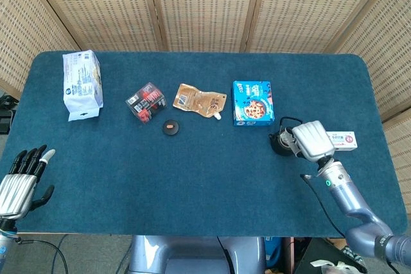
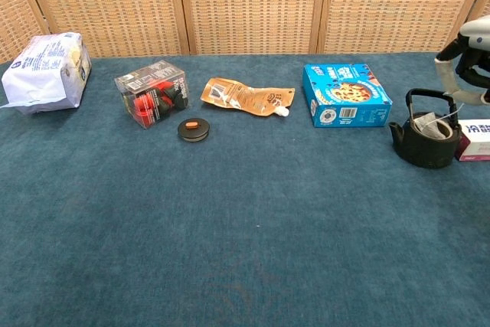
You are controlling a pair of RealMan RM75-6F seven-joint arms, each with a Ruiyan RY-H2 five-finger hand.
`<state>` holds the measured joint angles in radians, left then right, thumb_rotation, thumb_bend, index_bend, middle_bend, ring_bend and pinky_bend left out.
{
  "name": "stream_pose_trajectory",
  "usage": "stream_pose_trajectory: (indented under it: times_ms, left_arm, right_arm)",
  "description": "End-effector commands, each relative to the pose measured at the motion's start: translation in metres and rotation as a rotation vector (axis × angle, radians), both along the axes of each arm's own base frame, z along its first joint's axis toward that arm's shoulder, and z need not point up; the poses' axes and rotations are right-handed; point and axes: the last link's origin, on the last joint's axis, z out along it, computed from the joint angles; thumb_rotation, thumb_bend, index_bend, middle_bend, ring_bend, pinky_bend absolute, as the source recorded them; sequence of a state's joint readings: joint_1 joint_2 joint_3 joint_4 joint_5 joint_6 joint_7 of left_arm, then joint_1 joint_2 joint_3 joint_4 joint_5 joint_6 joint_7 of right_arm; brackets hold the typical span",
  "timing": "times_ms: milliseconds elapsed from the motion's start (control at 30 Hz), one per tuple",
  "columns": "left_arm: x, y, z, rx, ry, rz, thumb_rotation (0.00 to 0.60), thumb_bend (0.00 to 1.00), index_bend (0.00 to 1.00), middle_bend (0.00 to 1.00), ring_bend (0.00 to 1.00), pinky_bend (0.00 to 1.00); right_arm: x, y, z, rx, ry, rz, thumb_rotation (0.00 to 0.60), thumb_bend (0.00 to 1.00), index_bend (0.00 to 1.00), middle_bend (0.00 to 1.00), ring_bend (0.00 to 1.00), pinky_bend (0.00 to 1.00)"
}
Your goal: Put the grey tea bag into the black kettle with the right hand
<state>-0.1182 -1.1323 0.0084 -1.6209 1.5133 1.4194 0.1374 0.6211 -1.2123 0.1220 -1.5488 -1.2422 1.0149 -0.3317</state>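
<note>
Two boxes (image 2: 346,95) (image 2: 475,139) flanking black kettle (image 2: 423,139).

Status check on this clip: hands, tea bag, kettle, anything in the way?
Right hand above black kettle, string in fingers. Grey tea bag inside kettle mouth. Left hand open, idle. White box beside kettle.

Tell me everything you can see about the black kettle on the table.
The black kettle is small, squat and dark, and looks like cast iron. It has a short spout on its left and an arched handle standing upright. It has no lid on, and the grey tea bag sits in its open mouth. It stands upright on the blue table, near the right edge, between the blue box and a white carton. The right hand hovers above it, not touching.
</note>
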Motion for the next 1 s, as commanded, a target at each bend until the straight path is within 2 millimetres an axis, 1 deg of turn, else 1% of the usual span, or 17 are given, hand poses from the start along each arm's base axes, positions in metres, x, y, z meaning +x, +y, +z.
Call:
stream_pose_trajectory:
  times_ms: [33, 100, 233, 367, 467, 533, 600, 633, 700, 800, 1000]
  left_arm:
    - [-0.001, 0.0, 0.001, 0.003, 0.0, 0.003, 0.6, 0.41, 0.0, 0.0, 0.0, 0.0]
    - [-0.001, 0.0, 0.001, 0.005, -0.001, 0.002, 0.6, 0.41, 0.0, 0.0, 0.0, 0.0]
    - [-0.001, 0.0, 0.001, 0.006, -0.003, 0.001, 0.6, 0.41, 0.0, 0.0, 0.0, 0.0]
    - [-0.002, 0.0, 0.002, 0.007, 0.0, 0.001, 0.6, 0.41, 0.0, 0.0, 0.0, 0.0]
    - [-0.001, 0.001, 0.003, 0.009, 0.001, -0.001, 0.6, 0.41, 0.0, 0.0, 0.0, 0.0]
    - [-0.001, 0.001, 0.003, 0.009, 0.001, -0.003, 0.6, 0.41, 0.0, 0.0, 0.0, 0.0]
    - [-0.001, 0.001, 0.003, 0.008, 0.002, -0.004, 0.6, 0.41, 0.0, 0.0, 0.0, 0.0]
    - [-0.001, 0.001, 0.002, 0.007, 0.003, -0.004, 0.6, 0.41, 0.0, 0.0, 0.0, 0.0]
    - [0.0, 0.001, 0.002, 0.005, 0.004, -0.006, 0.6, 0.41, 0.0, 0.0, 0.0, 0.0]
    - [0.001, 0.002, 0.002, 0.006, 0.004, -0.007, 0.6, 0.41, 0.0, 0.0, 0.0, 0.0]
    - [0.002, 0.003, 0.003, 0.008, 0.005, -0.012, 0.6, 0.41, 0.0, 0.0, 0.0, 0.0]
  right_arm:
    - [0.001, 0.006, -0.01, 0.018, 0.025, 0.022, 0.599, 0.84, 0.58, 0.88, 0.89, 0.95]
    - [0.002, 0.008, -0.014, 0.022, 0.039, 0.029, 0.589, 0.84, 0.56, 0.88, 0.89, 0.95]
    - [0.002, 0.01, -0.02, 0.034, 0.055, 0.032, 0.507, 0.81, 0.52, 0.87, 0.89, 0.95]
    - [0.002, 0.014, -0.026, 0.053, 0.07, 0.033, 0.463, 0.8, 0.49, 0.87, 0.89, 0.95]
    - [0.001, 0.015, -0.029, 0.06, 0.078, 0.033, 0.346, 0.79, 0.43, 0.87, 0.89, 0.95]
    - [0.0, 0.015, -0.03, 0.066, 0.079, 0.029, 0.225, 0.79, 0.37, 0.86, 0.89, 0.95]
    - [-0.001, 0.017, -0.031, 0.075, 0.082, 0.028, 0.128, 0.79, 0.31, 0.86, 0.89, 0.95]
    - [-0.001, 0.018, -0.032, 0.083, 0.081, 0.027, 0.093, 0.79, 0.28, 0.86, 0.89, 0.95]
    - [0.001, 0.018, -0.029, 0.093, 0.066, 0.022, 0.045, 0.79, 0.24, 0.86, 0.89, 0.95]
    - [0.002, 0.017, -0.025, 0.105, 0.065, 0.018, 0.005, 0.79, 0.22, 0.86, 0.89, 0.95]
    - [-0.002, 0.015, -0.019, 0.149, 0.087, -0.022, 0.0, 0.81, 0.22, 0.88, 0.89, 0.95]
